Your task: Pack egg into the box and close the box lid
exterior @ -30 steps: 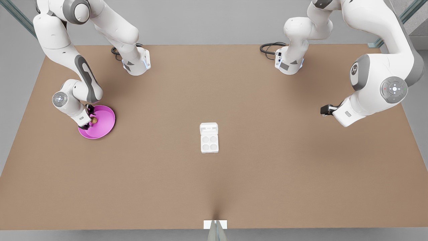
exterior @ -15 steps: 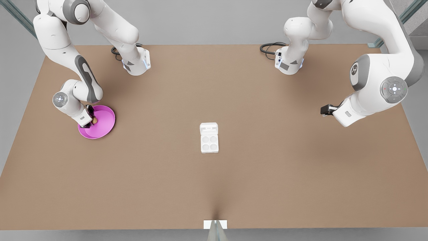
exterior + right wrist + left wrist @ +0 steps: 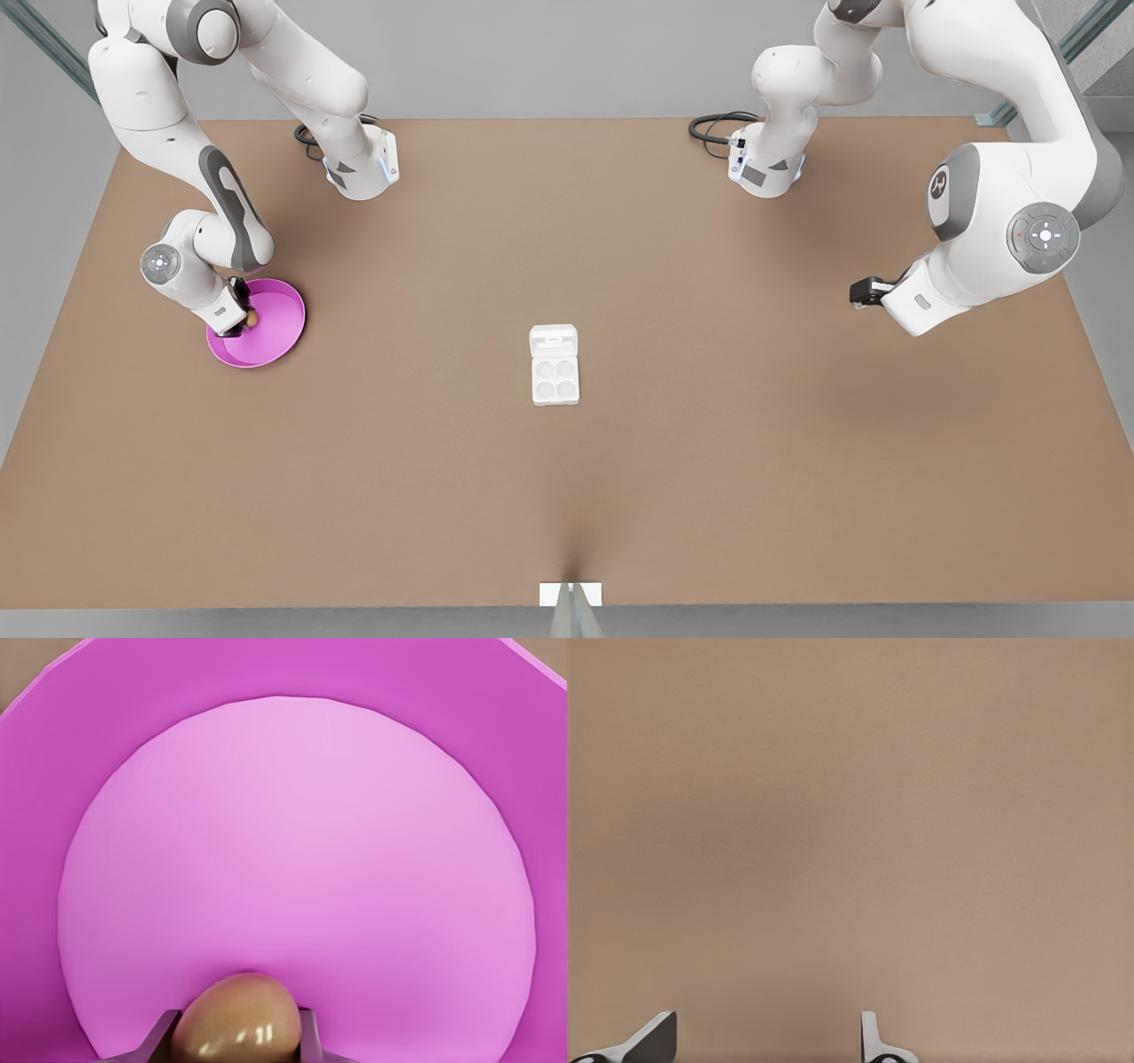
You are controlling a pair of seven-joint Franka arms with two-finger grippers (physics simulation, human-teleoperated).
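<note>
So our right tool [image 3: 237, 312] has dropped lower into the pink dish [image 3: 279, 330] over the last second, and the egg [image 3: 237, 1020], plainly visible a second ago in the front view, is now mostly tucked behind the wrist there. The right wrist view shows it sitting on the dish floor with a finger [image 3: 308, 1032] pressed against each side, so we'd call that clenched on the egg, though it doesn't look lifted yet. That means pickup is basically done and the carry is next. The box [image 3: 555, 377] sits mid-bench with all four cups empty and the box lid [image 3: 554, 340] flipped open flat on the far side, well apart from the dish. Loads of bare bench [image 3: 709, 461] between the two, nothing to dodge; the dish rim is the only edge we need to clear on the way up. Our left tool [image 3: 856, 292] waits off at the front view's right, fingers [image 3: 653, 1038] spread and holding nothing, hanging over bare bench.
</note>
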